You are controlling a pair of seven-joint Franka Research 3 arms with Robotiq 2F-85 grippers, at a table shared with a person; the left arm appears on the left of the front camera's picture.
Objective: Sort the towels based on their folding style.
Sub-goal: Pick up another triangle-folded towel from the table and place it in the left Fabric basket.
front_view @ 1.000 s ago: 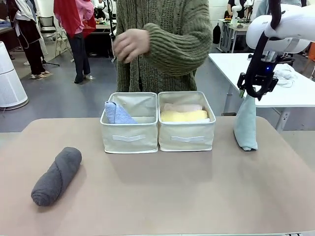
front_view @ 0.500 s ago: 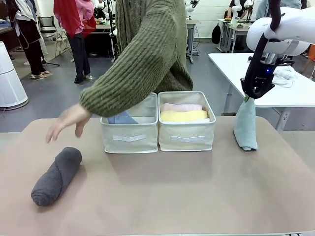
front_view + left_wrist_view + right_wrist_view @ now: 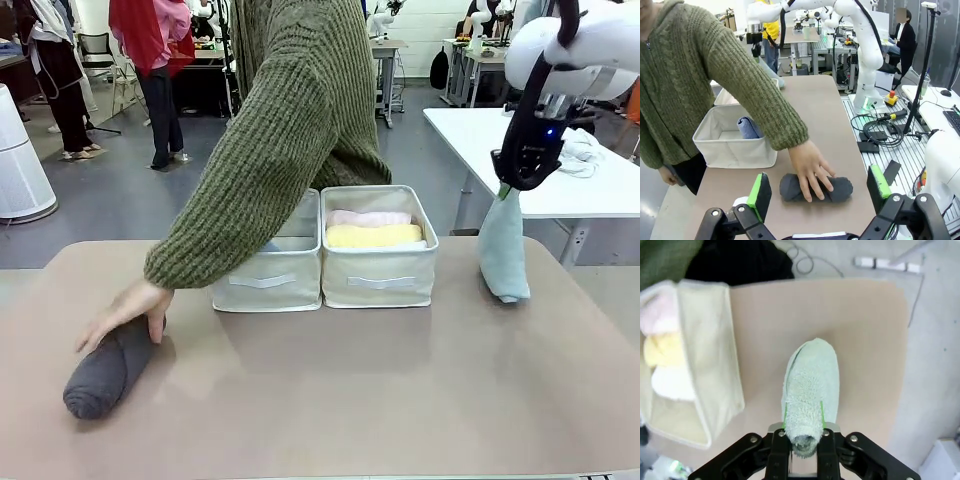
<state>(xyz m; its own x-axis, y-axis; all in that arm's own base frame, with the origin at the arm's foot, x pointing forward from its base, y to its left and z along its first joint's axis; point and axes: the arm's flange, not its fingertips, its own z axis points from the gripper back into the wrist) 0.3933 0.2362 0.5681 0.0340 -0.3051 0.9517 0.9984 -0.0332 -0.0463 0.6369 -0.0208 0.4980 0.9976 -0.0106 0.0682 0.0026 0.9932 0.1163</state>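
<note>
1. The table (image 3: 350, 400) bore a left bin (image 3: 265, 285) and a right bin (image 3: 378, 270) side by side, the right holding a yellow roll (image 3: 375, 236) and a pink roll (image 3: 370, 217).
2. The person's hand (image 3: 125, 318) lay on the dark grey roll (image 3: 100, 370) at the table's left; an arm reaching there could have struck it.
3. The right claw (image 3: 507, 188) pinched the tip of the cone towel (image 3: 502, 250), which hung upright to the right of the bins; so small a bite might have slipped or let the fold open.
4. The left claw (image 3: 819, 187) stood wide and empty, facing the dark grey roll.
5. The left wrist view showed a blue towel (image 3: 747, 127) in the left bin, hidden by the sleeve (image 3: 260, 170) from the front.
</note>
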